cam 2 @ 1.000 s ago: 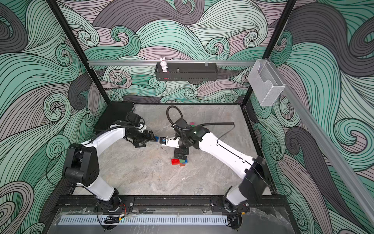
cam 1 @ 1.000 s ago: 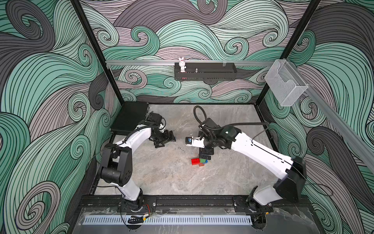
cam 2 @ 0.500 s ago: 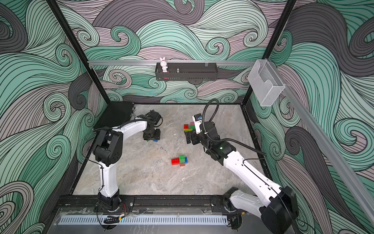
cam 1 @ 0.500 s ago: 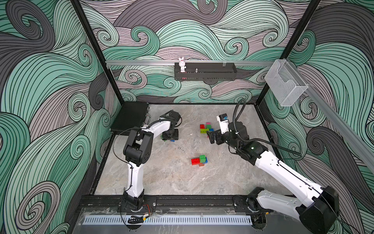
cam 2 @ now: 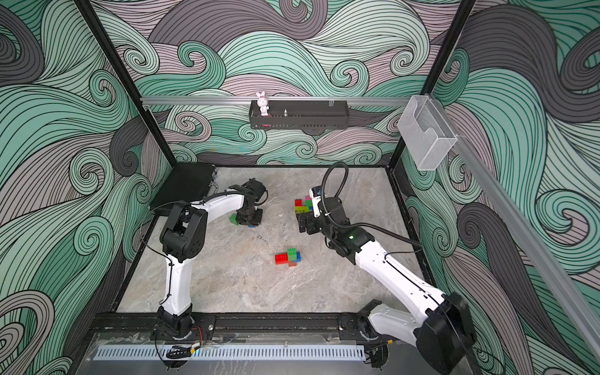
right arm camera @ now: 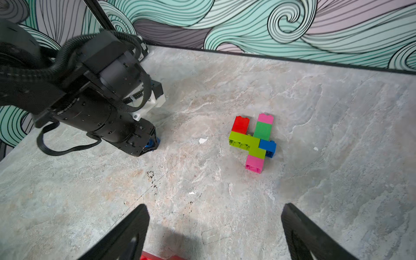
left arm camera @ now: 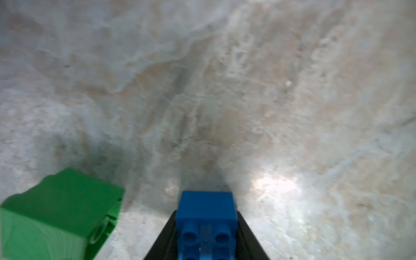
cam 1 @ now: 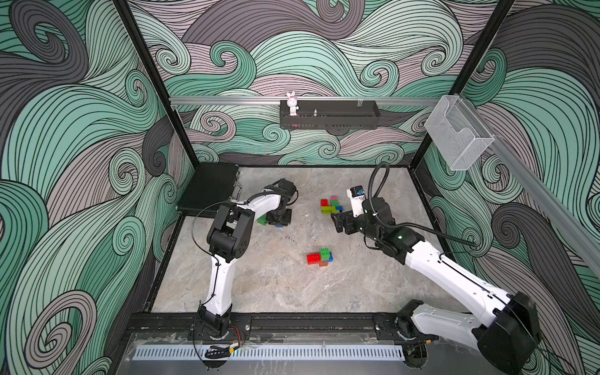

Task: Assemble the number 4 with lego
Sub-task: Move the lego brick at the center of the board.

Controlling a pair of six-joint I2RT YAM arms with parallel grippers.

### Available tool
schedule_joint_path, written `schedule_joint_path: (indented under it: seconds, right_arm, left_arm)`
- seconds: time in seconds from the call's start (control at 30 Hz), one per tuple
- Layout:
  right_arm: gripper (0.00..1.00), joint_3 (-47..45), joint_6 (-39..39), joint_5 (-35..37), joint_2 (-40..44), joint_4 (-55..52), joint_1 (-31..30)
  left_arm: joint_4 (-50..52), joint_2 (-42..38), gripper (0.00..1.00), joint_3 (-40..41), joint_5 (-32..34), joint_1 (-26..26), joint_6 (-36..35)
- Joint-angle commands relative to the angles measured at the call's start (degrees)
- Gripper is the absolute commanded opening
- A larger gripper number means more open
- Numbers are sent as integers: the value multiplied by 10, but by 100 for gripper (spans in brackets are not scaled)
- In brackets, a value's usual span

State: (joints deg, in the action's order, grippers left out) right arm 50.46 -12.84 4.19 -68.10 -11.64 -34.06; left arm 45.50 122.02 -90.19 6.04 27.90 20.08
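A little left of mid-bench (cam 1: 276, 292), the left claw (cam 1: 280, 222) points straight down onto a blue brick (left arm camera: 206, 216). Its black fingers press against both sides of the brick. A green brick (left arm camera: 60, 213) lies just beside it, a little apart.

A second ago this claw hung near mid-bench, set wider and facing the right claw. Since then it has tipped downward, sunk lower and closed in on the blue brick.

The right claw (right arm camera: 215, 206) has drawn back, away from the small clump of red, green, blue and orange bricks (cam 1: 319, 258). Its fingers stand wide apart with nothing between them.

Ahead of it lies a flat figure of red, pink, green, lime and blue bricks (right arm camera: 254, 141), which the right arm largely covered a second ago. The clump sits where it did, near mid-bench.
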Motion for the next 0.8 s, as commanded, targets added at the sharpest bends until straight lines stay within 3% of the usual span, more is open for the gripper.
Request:
schedule_joint_path:
  seconds: [0.0,0.1,0.23,0.37,0.53,0.67,0.77]
  right_arm:
    - [95,20,-29,-25,-35,-30,8]
    - [96,44,-39,-24,-74,-65,11]
    - [97,69,-55,-10,-114,-102,15]
    - [98,74,-74,-3,-132,-113,22]
    - [96,77,-61,-46,-155,-106,24]
    - [91,87,-40,-123,-188,-93,24]
    - [87,120,-11,-199,-237,-96,13]
  left_arm:
    - [-3,-9,38,21,-29,40,-21]
    - [5,-7,40,24,-42,74,-14]
    - [42,10,47,1,-57,100,49]
    - [48,17,56,-9,-114,109,97]
    - [31,-21,60,-15,-156,109,94]
    - [24,-96,65,20,-65,96,103]
    - [18,-168,72,73,-7,58,117]
